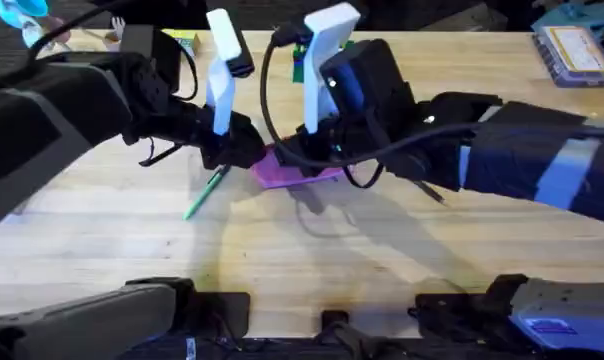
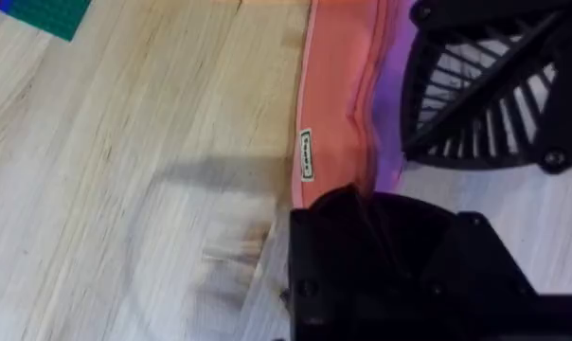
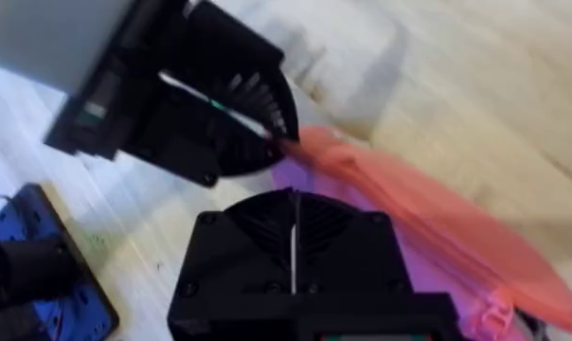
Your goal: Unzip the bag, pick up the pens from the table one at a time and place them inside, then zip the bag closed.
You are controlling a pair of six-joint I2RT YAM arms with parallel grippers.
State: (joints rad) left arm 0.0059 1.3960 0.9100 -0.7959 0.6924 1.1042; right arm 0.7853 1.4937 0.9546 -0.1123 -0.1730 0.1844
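Both arms meet over the bag [image 1: 287, 170], which is held up above the table [image 1: 312, 260] near its middle, between the two grippers. The left gripper [image 2: 362, 204] is clamped on one end of the pink fabric, apparently to anchor it so the zipper can be drawn against a fixed hold. The right gripper [image 3: 294, 213] sits over the other part of the bag with its jaws together; whether they pinch the fabric or the zipper pull cannot be told. A small pink tab [image 3: 494, 308] shows near the far end of the bag in the right wrist view. The green pen [image 1: 206, 193] lies on the table just beside the bag, on the left arm's side, not yet put inside. A small sewn label [image 2: 305, 154] on the bag carries lettering too small to read.
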